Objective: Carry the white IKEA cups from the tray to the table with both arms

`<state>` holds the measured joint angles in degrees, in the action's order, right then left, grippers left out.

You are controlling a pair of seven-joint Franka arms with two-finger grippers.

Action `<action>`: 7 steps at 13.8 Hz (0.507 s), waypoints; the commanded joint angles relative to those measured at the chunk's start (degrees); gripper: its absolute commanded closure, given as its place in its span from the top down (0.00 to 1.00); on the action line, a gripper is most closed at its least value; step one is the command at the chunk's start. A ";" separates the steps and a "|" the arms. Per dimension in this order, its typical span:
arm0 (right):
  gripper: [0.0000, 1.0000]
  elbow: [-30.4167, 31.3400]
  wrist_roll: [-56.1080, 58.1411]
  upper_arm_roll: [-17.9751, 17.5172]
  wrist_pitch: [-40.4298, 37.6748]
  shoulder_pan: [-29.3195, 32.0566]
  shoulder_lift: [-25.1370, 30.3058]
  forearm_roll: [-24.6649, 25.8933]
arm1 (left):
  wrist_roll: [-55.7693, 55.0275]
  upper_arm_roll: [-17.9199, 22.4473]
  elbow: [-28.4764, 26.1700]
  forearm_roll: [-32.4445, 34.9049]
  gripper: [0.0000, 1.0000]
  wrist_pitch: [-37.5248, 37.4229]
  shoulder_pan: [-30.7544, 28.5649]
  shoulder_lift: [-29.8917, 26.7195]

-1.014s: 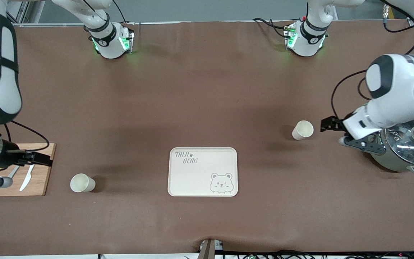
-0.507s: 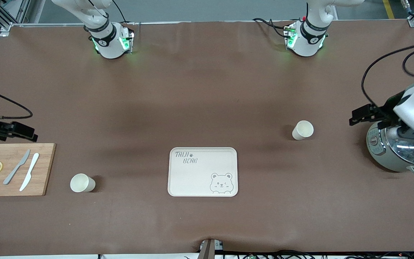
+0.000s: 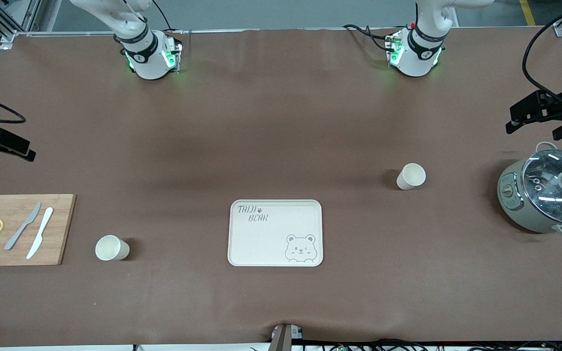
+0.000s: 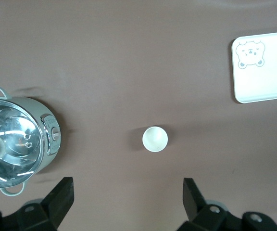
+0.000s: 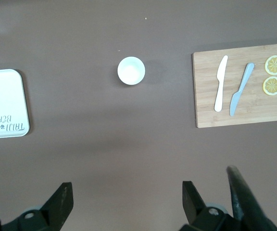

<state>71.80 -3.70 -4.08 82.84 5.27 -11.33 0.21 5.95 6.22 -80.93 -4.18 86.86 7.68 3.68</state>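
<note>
Two white IKEA cups stand upright on the brown table. One cup (image 3: 411, 176) is toward the left arm's end and shows in the left wrist view (image 4: 155, 139). The other cup (image 3: 111, 247) is toward the right arm's end, nearer the camera, and shows in the right wrist view (image 5: 131, 70). My left gripper (image 3: 517, 117) is open and empty, high over the table beside the pot; its own view (image 4: 127, 197) shows bare table between the fingers. My right gripper (image 3: 25, 148) is open and empty over the table edge beside the board; it shows in its own view (image 5: 126, 199).
A cream bear-printed tray (image 3: 275, 232) lies between the cups, nearer the camera. A lidded steel pot (image 3: 544, 195) stands at the left arm's end. A wooden board (image 3: 17, 229) with two knives and lemon slices lies at the right arm's end.
Both grippers have pulled up and away from the cups, out toward the table's ends. The board and the pot are now uncovered. The cups and the tray have not moved.
</note>
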 commanded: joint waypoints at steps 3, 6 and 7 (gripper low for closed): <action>1.00 4.12 -2.80 -0.05 -0.05 0.36 4.03 -0.39 | 2.83 -1.04 -0.37 1.55 1.00 -2.30 -0.92 -0.60; 1.00 7.21 -2.80 -0.05 0.65 0.45 5.88 -0.39 | 2.40 -0.95 -0.54 1.46 1.00 -1.87 -0.92 0.10; 1.00 7.91 -2.80 -0.05 1.26 0.45 6.14 -0.39 | 3.18 -0.95 -0.28 1.29 1.00 -1.87 -0.83 0.27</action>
<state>76.01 -5.63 -4.01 82.72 5.27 -8.08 0.21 7.90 6.15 -81.39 -3.94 85.20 7.45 3.89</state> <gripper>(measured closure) 0.000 0.000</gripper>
